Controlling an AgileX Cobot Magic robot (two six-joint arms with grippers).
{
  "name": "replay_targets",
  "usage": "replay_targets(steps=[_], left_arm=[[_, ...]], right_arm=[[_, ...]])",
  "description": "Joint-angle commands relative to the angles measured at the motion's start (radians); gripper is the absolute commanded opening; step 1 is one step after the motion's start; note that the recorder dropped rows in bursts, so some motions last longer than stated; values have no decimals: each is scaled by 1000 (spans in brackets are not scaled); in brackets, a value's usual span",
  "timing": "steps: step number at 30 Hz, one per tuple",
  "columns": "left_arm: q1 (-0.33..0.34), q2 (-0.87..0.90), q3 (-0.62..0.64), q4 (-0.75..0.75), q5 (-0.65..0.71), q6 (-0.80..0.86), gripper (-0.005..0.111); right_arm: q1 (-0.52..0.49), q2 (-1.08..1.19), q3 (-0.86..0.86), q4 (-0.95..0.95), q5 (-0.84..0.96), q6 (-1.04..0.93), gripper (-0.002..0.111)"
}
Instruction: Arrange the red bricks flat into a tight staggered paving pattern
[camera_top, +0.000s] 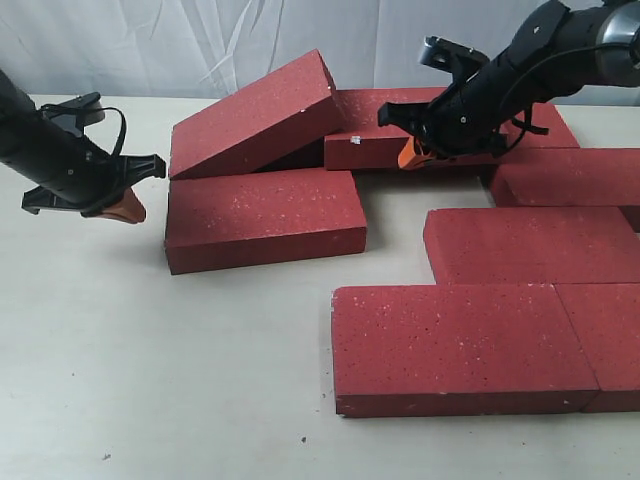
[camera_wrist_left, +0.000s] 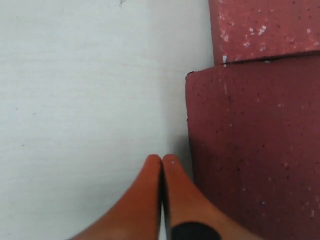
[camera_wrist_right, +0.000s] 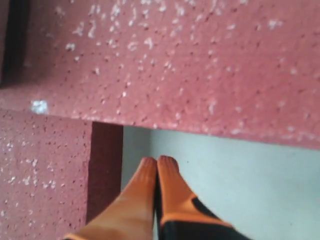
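Observation:
Several dark-red speckled bricks lie on the pale table (camera_top: 150, 370). One brick (camera_top: 250, 112) leans tilted, its far end propped on a back brick (camera_top: 385, 135). A flat brick (camera_top: 265, 218) lies in front of it. My left gripper (camera_top: 128, 208) is shut and empty, just left of that flat brick's end; the left wrist view shows its orange tips (camera_wrist_left: 162, 159) beside the brick (camera_wrist_left: 250, 150). My right gripper (camera_top: 408, 155) is shut and empty, low at the back brick's front edge. In the right wrist view its tips (camera_wrist_right: 157, 161) sit over bare table near that brick (camera_wrist_right: 190, 65).
Laid flat on the right are a large front brick (camera_top: 450, 345) with another (camera_top: 612, 340) against its right end, a brick behind them (camera_top: 530, 245), and two more further back (camera_top: 570, 180) (camera_top: 548, 125). A white sheet hangs behind the table.

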Motion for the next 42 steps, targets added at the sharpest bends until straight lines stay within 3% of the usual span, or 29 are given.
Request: replay_targets(steps=[1, 18, 33, 42], left_arm=[[0, -8, -2, -25, -22, -1, 0], [0, -6, -2, -42, -46, -1, 0], [0, -6, -2, -42, -39, -1, 0], [0, -6, -2, -13, -12, 4, 0]], right_arm=[[1, 14, -8, -7, -81, 18, -1], [1, 57, -13, 56, -183, 31, -1], [72, 63, -13, 58, -288, 31, -1], [70, 61, -13, 54, -182, 31, -1]])
